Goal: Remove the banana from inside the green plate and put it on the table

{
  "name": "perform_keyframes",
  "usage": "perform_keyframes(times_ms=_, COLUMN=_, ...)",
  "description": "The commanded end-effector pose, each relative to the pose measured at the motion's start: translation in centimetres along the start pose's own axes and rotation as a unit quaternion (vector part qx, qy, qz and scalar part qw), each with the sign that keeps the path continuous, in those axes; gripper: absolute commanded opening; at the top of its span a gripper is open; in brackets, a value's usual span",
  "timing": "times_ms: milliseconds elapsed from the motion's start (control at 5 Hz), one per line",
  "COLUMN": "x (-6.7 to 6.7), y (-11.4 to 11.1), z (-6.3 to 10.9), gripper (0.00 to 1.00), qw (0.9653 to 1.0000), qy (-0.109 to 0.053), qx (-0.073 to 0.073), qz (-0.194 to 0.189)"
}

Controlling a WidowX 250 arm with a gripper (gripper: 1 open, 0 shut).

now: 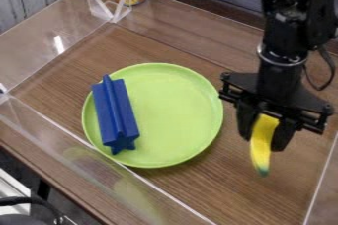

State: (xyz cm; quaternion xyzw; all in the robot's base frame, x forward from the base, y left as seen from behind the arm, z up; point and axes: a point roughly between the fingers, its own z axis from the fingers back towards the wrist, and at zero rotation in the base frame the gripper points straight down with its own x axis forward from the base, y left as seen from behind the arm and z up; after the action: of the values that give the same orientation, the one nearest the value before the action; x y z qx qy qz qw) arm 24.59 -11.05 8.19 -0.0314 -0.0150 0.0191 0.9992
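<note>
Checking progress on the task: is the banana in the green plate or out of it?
Out. The banana hangs in the end effector, right of the green plate, above the table.
</note>
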Motion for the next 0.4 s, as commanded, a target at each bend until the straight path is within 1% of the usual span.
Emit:
perform_keyframes(times_ms=0, x=1.5, y=-0.8, z=-0.5, gripper=0.0, qw=0.9996, qy=-0.021, qx=-0.012, qz=0.014)
perform_keyframes(times_ms=200, x=2.2, y=-1.4, z=-1.9, gripper=0.0, qw=0.9993, qy=-0.024, qx=-0.014, qz=0.023)
